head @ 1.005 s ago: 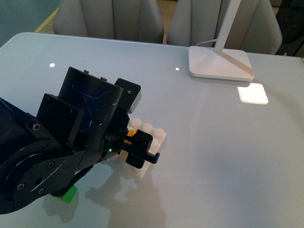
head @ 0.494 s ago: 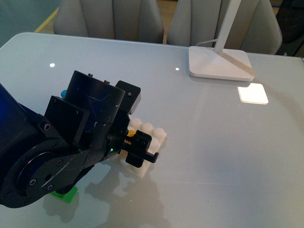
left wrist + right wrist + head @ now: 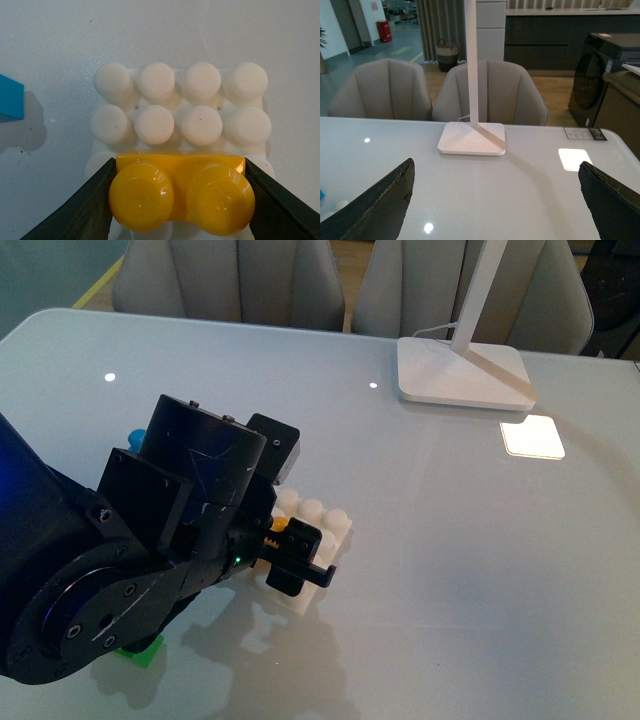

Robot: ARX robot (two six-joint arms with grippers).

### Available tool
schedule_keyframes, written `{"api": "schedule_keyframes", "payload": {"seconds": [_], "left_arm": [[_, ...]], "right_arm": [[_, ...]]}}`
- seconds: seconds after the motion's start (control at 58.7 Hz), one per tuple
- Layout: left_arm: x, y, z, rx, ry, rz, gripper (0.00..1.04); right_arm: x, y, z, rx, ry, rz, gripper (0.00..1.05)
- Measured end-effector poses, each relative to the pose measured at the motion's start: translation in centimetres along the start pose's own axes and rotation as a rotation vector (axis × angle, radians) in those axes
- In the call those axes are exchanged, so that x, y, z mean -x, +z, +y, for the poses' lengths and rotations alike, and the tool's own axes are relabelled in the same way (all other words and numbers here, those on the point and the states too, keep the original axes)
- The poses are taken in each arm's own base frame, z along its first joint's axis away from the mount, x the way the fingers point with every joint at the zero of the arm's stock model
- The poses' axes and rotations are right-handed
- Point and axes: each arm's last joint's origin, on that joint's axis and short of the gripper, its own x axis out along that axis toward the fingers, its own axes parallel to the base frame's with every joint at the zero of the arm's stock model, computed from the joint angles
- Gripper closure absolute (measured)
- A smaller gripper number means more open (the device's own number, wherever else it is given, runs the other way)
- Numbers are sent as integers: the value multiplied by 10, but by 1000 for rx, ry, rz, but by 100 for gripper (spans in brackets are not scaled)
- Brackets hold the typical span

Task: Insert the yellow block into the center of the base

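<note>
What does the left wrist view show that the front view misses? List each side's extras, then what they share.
Only the left wrist view shows the yellow block whole, with both its studs, clamped between the left gripper's fingers over the base's near rows, and the bare stud rows beyond.

Only the front view shows the lamp foot, the chairs, the green brick and the arm's body.

Both show the base, a bit of yellow in the left gripper, and the blue brick.
</note>
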Motion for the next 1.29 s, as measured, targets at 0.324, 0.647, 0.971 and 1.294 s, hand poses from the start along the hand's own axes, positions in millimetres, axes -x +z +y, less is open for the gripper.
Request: {"api": "schedule_keyframes", "payload": {"seconds": [0.324,0.647,0.971,1.294], "left_arm": [[-1,0,-5,-65,16,22,42],[-2,-2,-10,-81,30,30,42],[-7,-5,-10,-79,35,45,42],[-8,-7,-4,-48,21,75,17]], "right_arm": [[0,0,0,0,0,0,9],[0,0,0,0,0,0,9],[0,0,0,0,0,0,9],[0,0,0,0,0,0,9]]}}
